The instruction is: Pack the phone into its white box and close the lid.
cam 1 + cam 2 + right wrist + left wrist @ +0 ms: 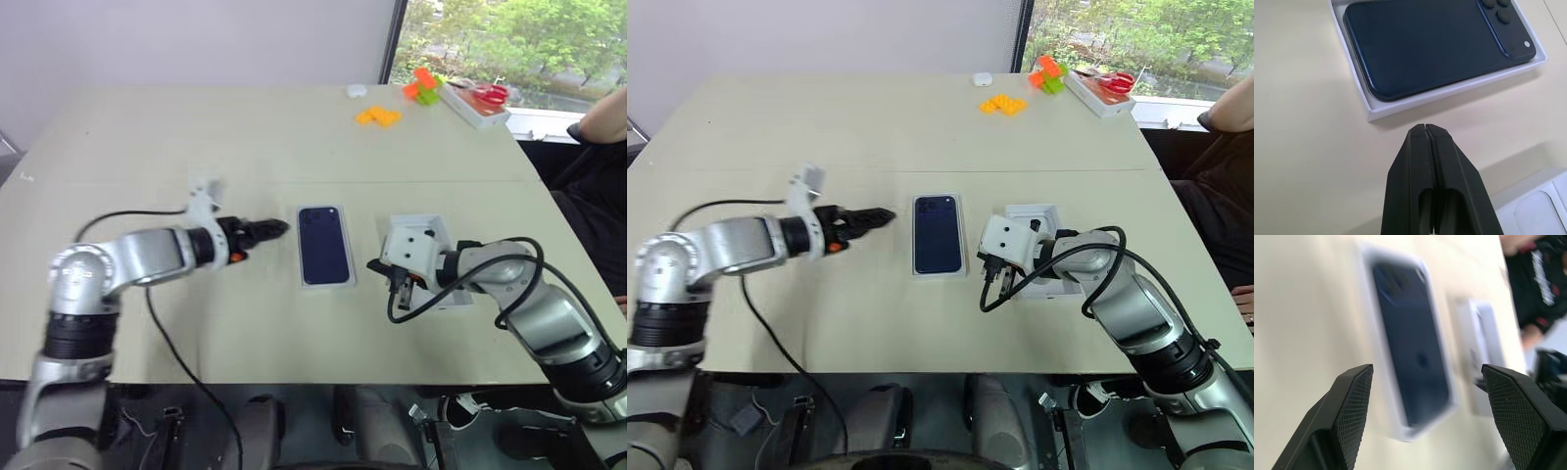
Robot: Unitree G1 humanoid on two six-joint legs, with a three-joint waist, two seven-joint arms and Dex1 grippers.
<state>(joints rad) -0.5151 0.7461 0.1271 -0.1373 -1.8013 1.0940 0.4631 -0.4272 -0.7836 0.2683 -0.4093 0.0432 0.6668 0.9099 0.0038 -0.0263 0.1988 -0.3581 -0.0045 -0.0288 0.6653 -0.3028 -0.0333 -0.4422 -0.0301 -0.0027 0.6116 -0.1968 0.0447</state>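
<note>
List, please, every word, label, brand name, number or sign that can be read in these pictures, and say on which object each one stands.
No text can be read in any view.
Dark navy-blue smartphone in the shallow white cardboard box: only its plain back and camera lenses, no wording.
Black garment with red marks on the person at the table's edge: blurred, unreadable.
White tray with scissors and orange and green blocks: no lettering visible.

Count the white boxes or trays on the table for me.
3: the white box holding the phone at table centre, a white tray partly hidden under the right gripper, and a white tray at the far right corner.
</note>
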